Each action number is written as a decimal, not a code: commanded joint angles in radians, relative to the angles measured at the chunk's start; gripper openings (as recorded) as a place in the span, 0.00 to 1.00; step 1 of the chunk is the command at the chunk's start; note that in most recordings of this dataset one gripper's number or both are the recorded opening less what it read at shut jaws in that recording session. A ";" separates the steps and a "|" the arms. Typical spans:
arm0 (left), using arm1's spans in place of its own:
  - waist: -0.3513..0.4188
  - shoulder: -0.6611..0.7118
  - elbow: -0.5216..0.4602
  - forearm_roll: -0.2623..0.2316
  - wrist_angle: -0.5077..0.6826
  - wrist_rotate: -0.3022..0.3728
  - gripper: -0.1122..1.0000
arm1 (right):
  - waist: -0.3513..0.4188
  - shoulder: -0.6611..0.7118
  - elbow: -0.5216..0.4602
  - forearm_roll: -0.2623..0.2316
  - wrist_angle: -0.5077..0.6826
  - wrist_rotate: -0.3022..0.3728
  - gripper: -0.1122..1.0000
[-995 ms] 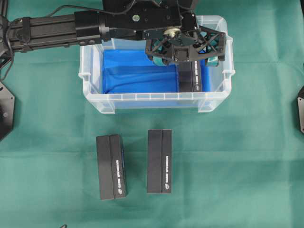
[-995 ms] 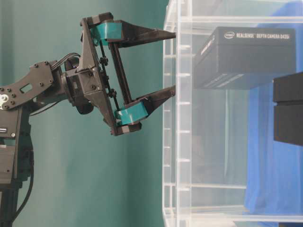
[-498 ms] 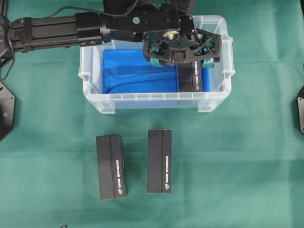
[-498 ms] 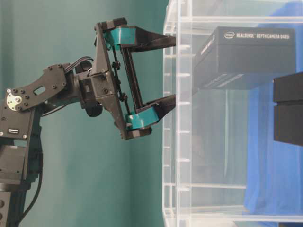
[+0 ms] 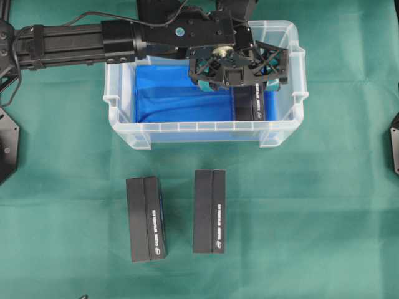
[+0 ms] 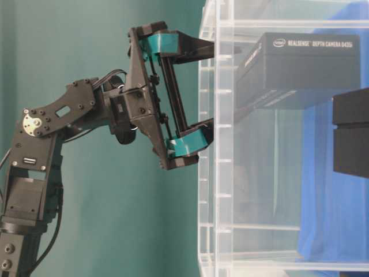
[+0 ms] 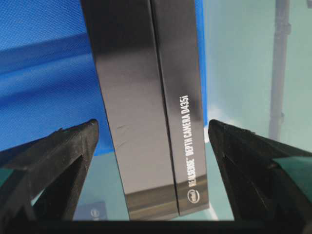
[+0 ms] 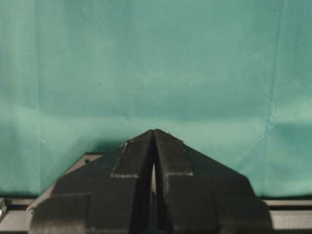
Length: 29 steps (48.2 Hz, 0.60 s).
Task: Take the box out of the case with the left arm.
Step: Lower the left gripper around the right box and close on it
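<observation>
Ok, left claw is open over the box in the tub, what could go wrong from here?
1. The open left claw straddles the black rectangular cardboard box, which sits close to the right wall of the clear plastic tub; the far finger could catch that wall or rim.
2. The wrist view shows the box slanted between the fingers, so closing may twist it rather than grip squarely.

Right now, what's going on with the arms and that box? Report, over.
Left tool open, straddling the box, not gripping. Box in the case. Right tool shut, idle. Nothing blocking.
</observation>
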 commanded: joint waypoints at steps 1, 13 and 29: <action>0.002 -0.018 0.000 0.005 -0.017 -0.003 1.00 | -0.002 0.006 -0.028 0.002 -0.005 0.003 0.12; 0.000 0.003 0.000 0.008 -0.072 -0.006 1.00 | 0.000 0.006 -0.028 0.011 -0.005 0.005 0.12; -0.002 0.026 0.005 0.006 -0.067 -0.008 1.00 | -0.002 0.005 -0.028 0.017 -0.005 0.003 0.12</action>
